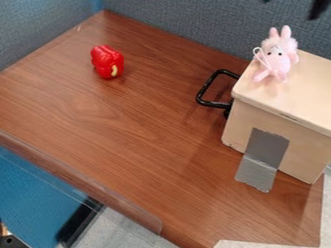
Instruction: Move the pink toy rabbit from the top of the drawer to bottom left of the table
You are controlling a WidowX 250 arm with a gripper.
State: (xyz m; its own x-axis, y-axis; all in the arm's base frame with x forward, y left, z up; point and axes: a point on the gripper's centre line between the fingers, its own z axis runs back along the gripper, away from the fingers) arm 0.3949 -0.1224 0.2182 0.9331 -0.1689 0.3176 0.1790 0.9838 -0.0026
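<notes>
The gripper [292, 7] hangs with fingers spread. Below them in view — atop the drawer [309, 92] — sits the pink rabbit [278, 59].

The toy rabbit [278, 62] is seated on top of the drawer [309, 92], which is placed at the right of the table [123, 126]. A handle [202, 91] is set on the drawer's left side. Tape [262, 157] is run from its front side onto the table. The toy pepper [105, 60] is placed well apart, toward the table's back left. The table is bordered behind by a partition [174, 22].
</notes>
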